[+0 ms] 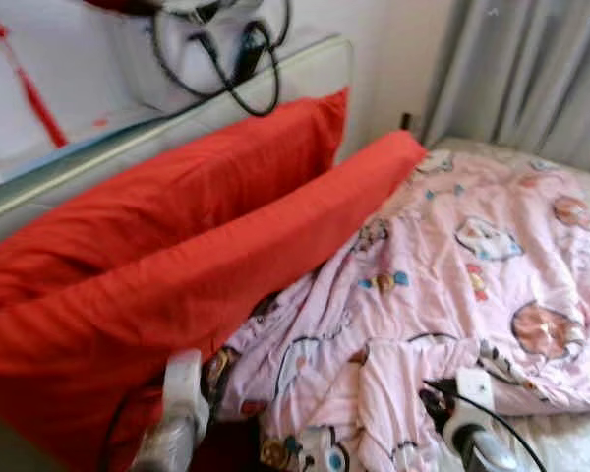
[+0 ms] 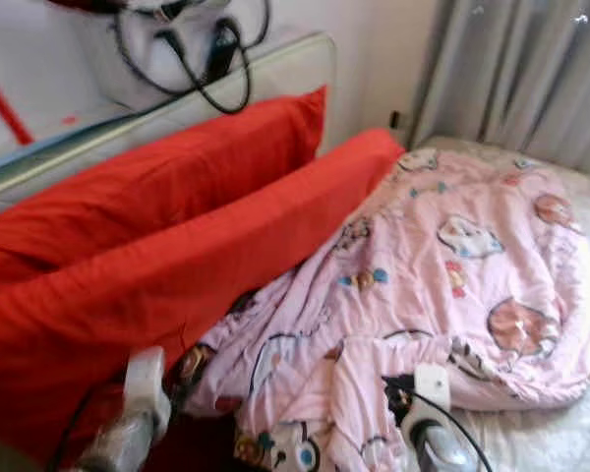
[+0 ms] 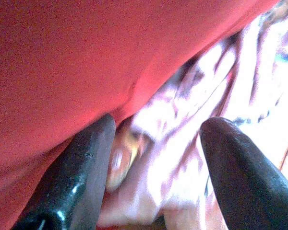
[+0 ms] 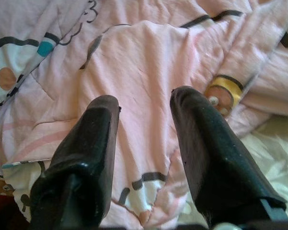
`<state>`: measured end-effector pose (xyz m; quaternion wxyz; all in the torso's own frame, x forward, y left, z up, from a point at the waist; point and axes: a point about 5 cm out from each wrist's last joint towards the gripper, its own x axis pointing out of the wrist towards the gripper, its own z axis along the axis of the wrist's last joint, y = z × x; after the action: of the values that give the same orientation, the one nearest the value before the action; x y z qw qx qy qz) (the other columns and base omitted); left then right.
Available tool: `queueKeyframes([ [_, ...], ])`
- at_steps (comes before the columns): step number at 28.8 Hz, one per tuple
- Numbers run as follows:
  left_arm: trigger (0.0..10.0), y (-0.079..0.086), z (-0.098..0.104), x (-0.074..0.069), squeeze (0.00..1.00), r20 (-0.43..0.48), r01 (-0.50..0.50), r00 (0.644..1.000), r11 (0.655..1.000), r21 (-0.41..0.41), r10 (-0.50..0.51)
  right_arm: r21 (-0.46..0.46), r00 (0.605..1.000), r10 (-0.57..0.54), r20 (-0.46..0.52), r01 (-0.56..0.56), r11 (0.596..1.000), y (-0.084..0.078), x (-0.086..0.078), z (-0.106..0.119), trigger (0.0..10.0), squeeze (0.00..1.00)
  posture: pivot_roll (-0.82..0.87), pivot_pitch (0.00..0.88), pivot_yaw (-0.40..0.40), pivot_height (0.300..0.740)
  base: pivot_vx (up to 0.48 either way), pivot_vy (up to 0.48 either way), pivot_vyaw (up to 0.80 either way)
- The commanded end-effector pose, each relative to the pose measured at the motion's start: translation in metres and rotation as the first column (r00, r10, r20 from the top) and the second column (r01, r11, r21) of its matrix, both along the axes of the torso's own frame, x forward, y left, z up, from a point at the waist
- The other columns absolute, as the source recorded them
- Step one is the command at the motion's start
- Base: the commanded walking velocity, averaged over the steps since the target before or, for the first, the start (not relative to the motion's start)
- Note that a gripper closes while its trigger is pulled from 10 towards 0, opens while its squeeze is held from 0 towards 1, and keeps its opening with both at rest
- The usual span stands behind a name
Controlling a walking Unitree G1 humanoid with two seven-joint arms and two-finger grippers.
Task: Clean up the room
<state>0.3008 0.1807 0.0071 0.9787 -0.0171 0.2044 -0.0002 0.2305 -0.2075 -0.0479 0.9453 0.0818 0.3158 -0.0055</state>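
While both pincers (image 3: 156,158) (image 4: 144,139) gape apart, the pink cartoon-print quilt (image 1: 452,295) lies crumpled.

two red pillows (image 1: 177,197) (image 1: 226,265), one pink quilt (image 1: 452,295), one grey curtain (image 1: 531,69).

Head eyes looked down at the bed (image 1: 570,442), sharing the pink quilt (image 1: 472,285); wrist cameras sat close, left facing the red pillow (image 3: 86,57).
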Motion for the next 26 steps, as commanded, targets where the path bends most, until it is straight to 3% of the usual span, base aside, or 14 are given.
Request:
queueKeyframes([
  [1, 10.0, 0.0046, -0.0153, -0.0149, 0.00, -0.070, -0.008, 0.998, 1.000, 0.026, 0.010, 0.003, 0.999, -0.039, 0.002, 0.039, 0.999, -0.0077, -0.0019, 0.0003, 10.0, 0.00, 0.07, 0.000, -0.003, 0.740, 0.000, 0.000, 0.00],
  [5, 10.0, -0.0002, -0.0177, -0.0172, 0.00, -0.070, -0.002, 0.998, 1.000, 0.000, 0.002, 0.007, 0.999, -0.044, 0.005, 0.044, 0.999, -0.0075, -0.0010, 0.0008, 10.0, 0.00, 0.07, 0.000, 0.001, 0.740, 0.000, 0.000, 0.00],
  [9, 10.0, 0.0053, -0.0237, -0.0237, 0.00, -0.105, -0.021, 0.994, 1.000, -0.019, 0.019, 0.019, 0.998, -0.056, 0.011, 0.055, 0.998, -0.0076, -0.0004, 0.0013, 10.0, 0.00, 0.08, 0.000, 0.002, 0.740, 0.000, 0.000, 0.00],
  [12, 10.0, 0.0090, -0.0230, -0.0233, 0.00, -0.107, -0.025, 0.994, 1.000, -0.013, 0.023, 0.029, 0.998, -0.062, 0.019, 0.061, 0.998, -0.0073, 0.0004, 0.0020, 10.0, 0.00, 0.08, 0.000, 0.004, 0.740, -0.160, 0.358, 0.00],
  [21, 10.0, 0.0049, -0.0180, -0.0170, 0.00, -0.087, -0.008, 0.996, 1.000, -0.015, 0.007, 0.058, 0.995, -0.088, 0.042, 0.085, 0.995, -0.0065, 0.0022, 0.0036, 10.0, 0.00, 0.07, 0.000, 0.013, 0.740, 0.000, 0.000, 0.00],
  [26, 10.0, 0.0063, -0.0240, -0.0220, 0.00, -0.138, -0.015, 0.990, 1.000, -0.009, 0.014, 0.066, 0.995, -0.084, 0.049, 0.080, 0.995, -0.0058, 0.0031, 0.0043, 10.0, 0.00, 0.08, 0.000, 0.014, 0.740, 0.000, 0.000, 0.00],
])
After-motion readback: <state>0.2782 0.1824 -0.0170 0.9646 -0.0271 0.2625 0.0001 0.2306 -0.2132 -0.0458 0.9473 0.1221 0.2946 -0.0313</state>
